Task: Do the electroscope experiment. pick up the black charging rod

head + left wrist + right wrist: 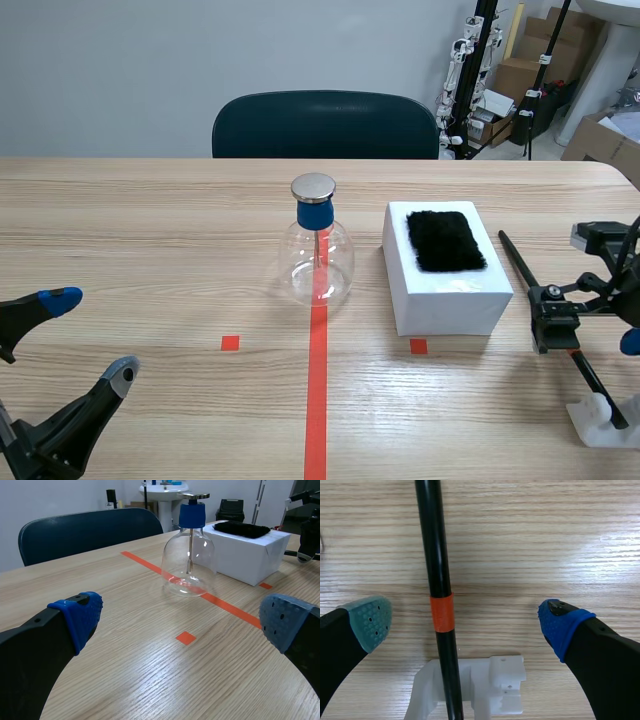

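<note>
Black orange-banded rod on white stand

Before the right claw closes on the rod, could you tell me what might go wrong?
1. The rod sits nearer the grey-green pad than the blue pad, so the open right claw may shove it sideways as it closes.
2. Its near end rests in the white stand, which could tip or lift with it.
3. Its far end lies close to the white box and might knock it.

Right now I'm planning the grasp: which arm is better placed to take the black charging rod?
Right. The right tool is open over the black charging rod, one finger either side. The left tool, also open, sits far away, beyond the flask.
</note>
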`<act>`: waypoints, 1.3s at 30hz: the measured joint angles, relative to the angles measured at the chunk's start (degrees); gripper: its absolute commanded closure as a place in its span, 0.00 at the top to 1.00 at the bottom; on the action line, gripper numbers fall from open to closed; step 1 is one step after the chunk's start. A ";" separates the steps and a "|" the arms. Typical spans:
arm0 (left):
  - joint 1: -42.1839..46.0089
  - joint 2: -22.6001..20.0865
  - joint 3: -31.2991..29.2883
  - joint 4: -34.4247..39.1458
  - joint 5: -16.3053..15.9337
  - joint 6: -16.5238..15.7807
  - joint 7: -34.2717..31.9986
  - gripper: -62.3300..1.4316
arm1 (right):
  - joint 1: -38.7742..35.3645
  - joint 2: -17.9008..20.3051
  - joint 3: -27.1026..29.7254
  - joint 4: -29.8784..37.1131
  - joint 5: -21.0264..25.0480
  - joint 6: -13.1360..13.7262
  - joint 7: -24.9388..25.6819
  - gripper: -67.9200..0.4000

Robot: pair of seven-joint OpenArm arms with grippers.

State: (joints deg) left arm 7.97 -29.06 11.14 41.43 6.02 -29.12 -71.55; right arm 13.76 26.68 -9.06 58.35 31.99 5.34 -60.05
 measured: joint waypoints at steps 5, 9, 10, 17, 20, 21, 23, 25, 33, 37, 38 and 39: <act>0.00 0.00 0.00 0.00 0.00 0.00 -0.11 1.00 | -0.07 -0.50 0.00 0.00 0.68 0.02 0.00 0.72; 0.00 0.00 0.00 0.00 0.00 0.00 -0.11 1.00 | -0.04 -0.48 0.00 0.00 0.68 0.00 0.00 0.60; 0.00 0.00 0.00 0.00 0.00 0.00 -0.11 1.00 | -0.04 -0.48 0.00 0.00 0.68 0.00 0.00 0.58; 0.00 0.00 0.00 0.00 0.00 0.00 -0.11 1.00 | -0.17 -0.48 0.00 0.00 0.68 0.00 0.00 0.41; 0.00 0.00 0.00 0.00 0.00 0.00 -0.11 1.00 | -0.15 -0.48 0.00 0.00 0.68 0.00 0.00 0.32; 0.00 0.00 0.00 0.00 0.00 0.00 -0.11 1.00 | -0.15 -0.48 0.00 0.00 0.68 0.00 0.00 0.29; 0.00 0.00 0.00 0.00 0.00 0.00 -0.11 1.00 | -0.15 -0.48 0.00 0.00 0.68 0.00 0.00 0.25; 0.00 0.00 0.00 0.00 0.00 0.00 -0.11 1.00 | -0.15 -0.48 0.00 0.00 0.68 0.00 0.00 0.20; 0.00 0.00 0.00 0.00 0.00 0.00 -0.11 1.00 | -0.15 -0.48 0.00 0.00 0.68 0.00 0.00 0.01; 0.00 0.00 0.00 0.00 0.00 0.00 -0.11 1.00 | -0.15 -0.50 0.00 0.00 0.90 0.00 0.00 0.01; 0.00 0.00 0.00 0.00 0.00 0.00 -0.11 1.00 | -0.15 -0.52 0.00 0.00 0.90 0.00 0.00 0.01; 0.00 0.00 0.00 0.00 0.00 0.00 -0.11 1.00 | -0.15 -0.63 0.00 0.00 0.87 0.00 0.00 0.01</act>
State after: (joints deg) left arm 7.97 -29.06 11.14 41.43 6.02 -29.12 -71.66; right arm 13.61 26.04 -9.06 58.35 32.86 5.34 -60.05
